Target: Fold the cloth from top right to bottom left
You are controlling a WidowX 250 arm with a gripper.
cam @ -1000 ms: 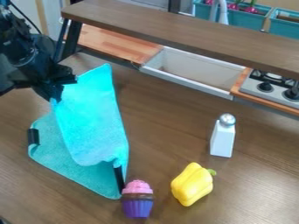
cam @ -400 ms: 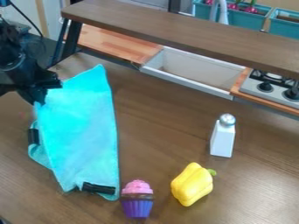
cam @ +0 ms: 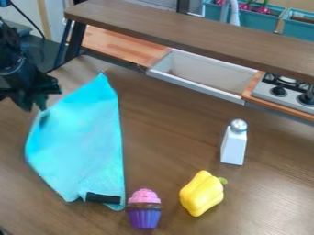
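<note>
One risk: the cloth (cam: 80,147) at frame left may unfold if the gripper (cam: 36,105), clamped or apart I cannot tell, drags its edge.

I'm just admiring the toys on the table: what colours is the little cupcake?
Pink frosting, a brown band, and a purple-blue base; the cupcake shows best in the camera view.

I see the turquoise cloth (cam: 80,142) at the 8 o'clock side of my view, on the brown table (cam: 171,151). It looks folded over on itself into a rough triangle, though I can't tell how the layers lie beneath. From its middle, a narrow point runs toward 12 o'clock, a rounded bulge sits at 9, and an uneven hem with a short black strip (cam: 103,198) ends near 5 o'clock.
</note>
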